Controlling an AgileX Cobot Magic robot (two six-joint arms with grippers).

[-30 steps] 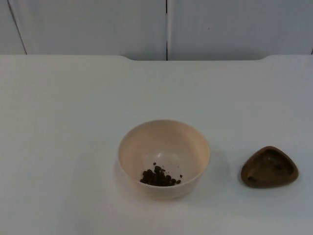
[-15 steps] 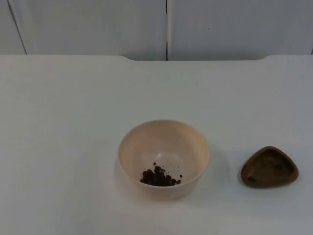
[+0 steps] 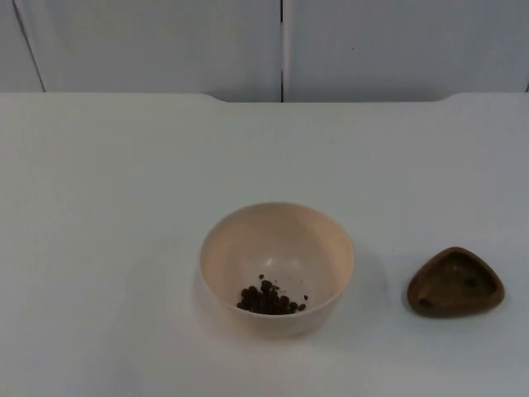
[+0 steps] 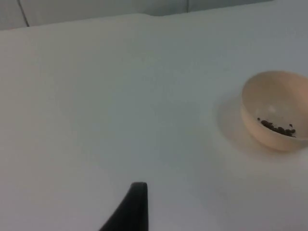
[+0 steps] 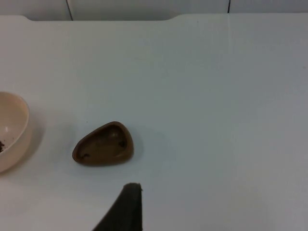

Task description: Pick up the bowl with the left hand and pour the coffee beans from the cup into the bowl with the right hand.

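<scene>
Bowl (image 3: pixel 277 269) upright on white surface (image 3: pixel 107 207), coffee beans (image 3: pixel 269 299) heaped in its bottom | brown cup (image 3: pixel 455 283) just right of bowl, apart from it, near-empty | left claw (image 4: pixel 130 209) well away from bowl, spread unreadable | right claw (image 5: pixel 122 209) near cup, not touching, spread unreadable

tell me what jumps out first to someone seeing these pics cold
The cream bowl draws the eye first: it stands upright near the middle of the white table with a small heap of dark coffee beans at its bottom. Beside it, apart toward the right arm's side, sits a small brown wooden cup, rounded-triangular and nearly empty, with only a bean or two inside. Both things rest on the table, untouched by either arm.
</scene>
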